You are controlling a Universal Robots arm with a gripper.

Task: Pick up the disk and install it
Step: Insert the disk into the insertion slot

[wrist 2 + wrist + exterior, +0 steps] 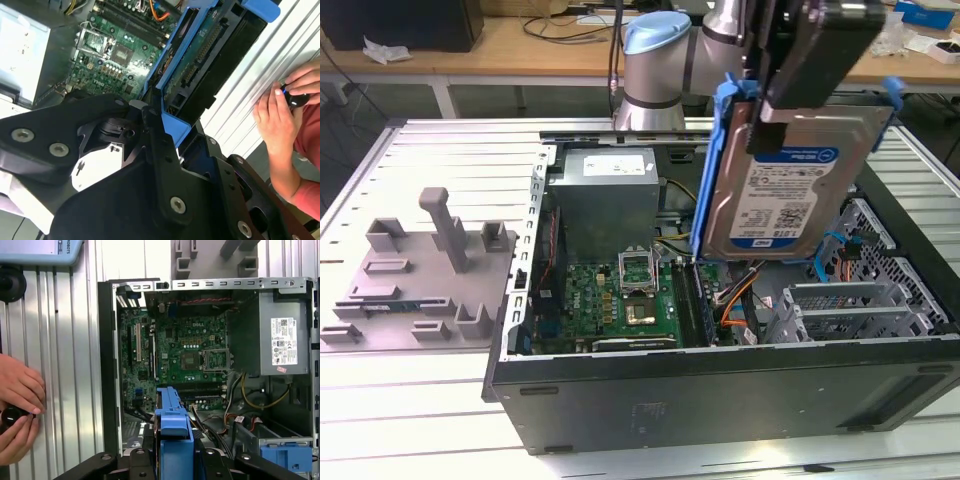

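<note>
One tool (772, 125) tight around disk (788, 195)

— How's the light?
— Bright and even from overhead. The table (410, 400), well off to the side of the gripper (767, 118), is nearly washed out white.
— Any glare?
— A soft sheen on the disk (785, 190) just under the gripper. Below that, the inside of the computer case (720, 400) lies in shade.
— And the second wrist view?
— The gripper's black body is dim, and the table beside it is blown out.

The disk (790, 190) hangs over the computer case (720, 400), the power supply (605, 195) to the exterior view's left.
</note>
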